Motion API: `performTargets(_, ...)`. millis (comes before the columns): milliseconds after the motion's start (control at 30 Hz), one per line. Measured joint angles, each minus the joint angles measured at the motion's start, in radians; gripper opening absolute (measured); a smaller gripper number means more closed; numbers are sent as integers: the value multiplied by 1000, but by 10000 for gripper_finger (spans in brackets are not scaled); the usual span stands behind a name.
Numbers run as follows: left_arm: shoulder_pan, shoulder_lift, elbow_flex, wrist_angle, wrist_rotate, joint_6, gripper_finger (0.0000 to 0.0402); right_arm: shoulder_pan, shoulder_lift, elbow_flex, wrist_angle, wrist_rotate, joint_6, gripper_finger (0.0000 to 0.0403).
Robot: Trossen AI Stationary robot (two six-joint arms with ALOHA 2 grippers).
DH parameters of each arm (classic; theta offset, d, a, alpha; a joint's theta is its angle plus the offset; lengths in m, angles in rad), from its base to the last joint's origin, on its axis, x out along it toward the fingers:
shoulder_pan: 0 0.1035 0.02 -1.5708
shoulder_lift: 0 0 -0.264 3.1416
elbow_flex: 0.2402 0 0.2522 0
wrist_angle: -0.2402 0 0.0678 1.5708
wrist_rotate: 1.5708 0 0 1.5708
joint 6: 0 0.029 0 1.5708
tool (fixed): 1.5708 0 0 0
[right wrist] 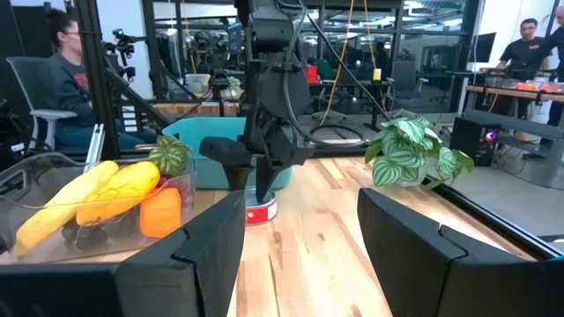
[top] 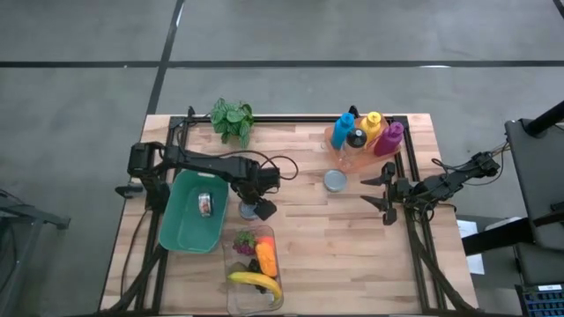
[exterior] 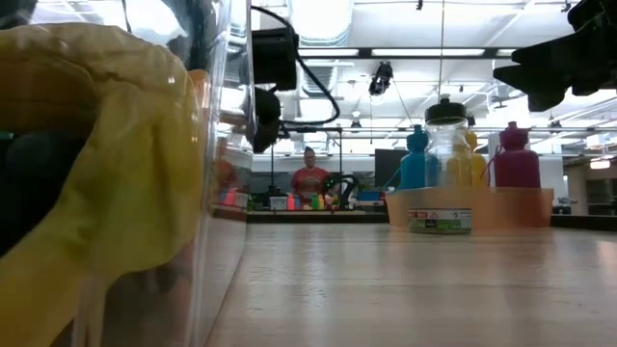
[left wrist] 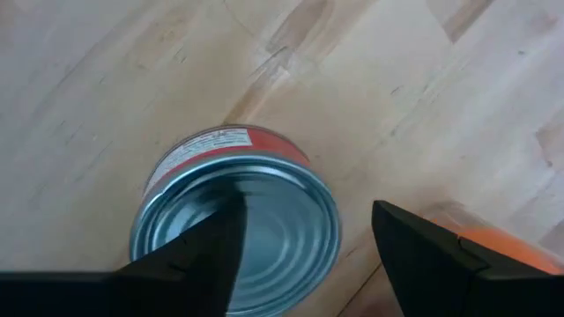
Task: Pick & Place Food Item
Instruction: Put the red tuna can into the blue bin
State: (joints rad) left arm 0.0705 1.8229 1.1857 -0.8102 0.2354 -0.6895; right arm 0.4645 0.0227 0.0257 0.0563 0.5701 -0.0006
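Note:
A low tin can with a red label (left wrist: pixel 238 220) stands upright on the wooden table, between the green bin (top: pixel 176 231) and the clear container (top: pixel 256 264). My left gripper (left wrist: pixel 308 207) hangs open above it, pointing steeply down. One finger (left wrist: pixel 207 251) is over the can's lid, the other (left wrist: pixel 423 255) is past its rim; neither visibly touches it. The right wrist view shows this gripper (right wrist: pixel 242 172) over the can (right wrist: pixel 258 210). A second can (top: pixel 205 204) lies in the green bin. A third can (top: pixel 335 180) stands farther right. My right gripper (top: pixel 381 195) waits open at the table's right side, holding nothing.
The clear container holds a banana (top: pixel 256 282), an orange pepper (top: pixel 265 255) and other produce. A holder with several coloured bottles (top: pixel 366 136) stands at the far right, and a potted plant (top: pixel 232 119) stands at the far edge. People are beyond the table.

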Motion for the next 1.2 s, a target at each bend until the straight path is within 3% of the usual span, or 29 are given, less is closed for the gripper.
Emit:
performTargets(267, 50, -6, -39, 87, 48, 0, 255, 0, 0, 0, 0, 0, 0, 217)
performTargets(800, 170, -2, -33, 176, -121, 174, 255, 0, 0, 0, 0, 0, 0, 217)
performTargets(1200, 244, -2, -29, 237, -132, 237, 255, 0, 0, 0, 0, 0, 0, 217)
